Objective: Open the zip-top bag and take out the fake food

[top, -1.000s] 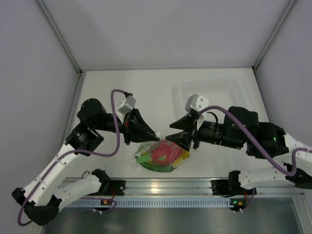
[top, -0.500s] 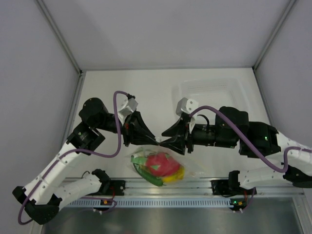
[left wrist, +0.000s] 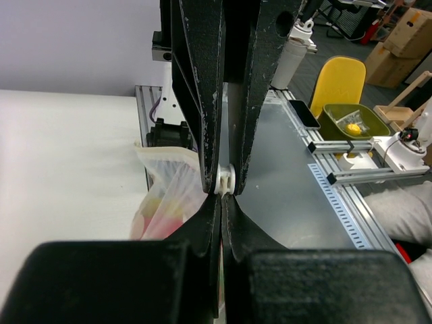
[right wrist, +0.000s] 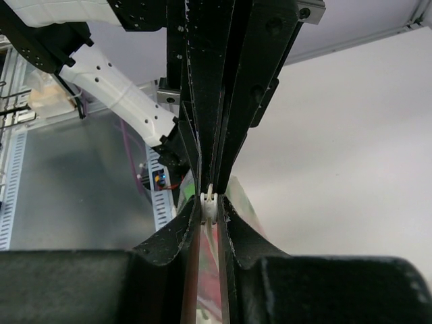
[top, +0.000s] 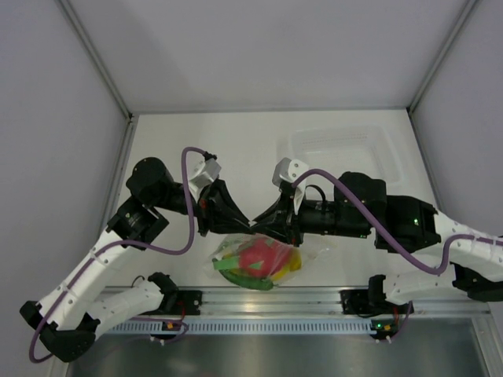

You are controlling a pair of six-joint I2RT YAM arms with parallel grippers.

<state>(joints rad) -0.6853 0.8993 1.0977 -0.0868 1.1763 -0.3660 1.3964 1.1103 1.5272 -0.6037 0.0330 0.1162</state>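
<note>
While tight on the zip-top bag (top: 263, 263), left hand (top: 247, 225) and right hand (top: 261, 227) over grey-walled white table (top: 236, 149).

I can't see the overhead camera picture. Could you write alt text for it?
Two robot arms meet over a white table, the left gripper and right gripper both pinching the top edge of a clear zip-top bag holding red, yellow and green toy food. A clear tray sits beyond the right arm.
</note>
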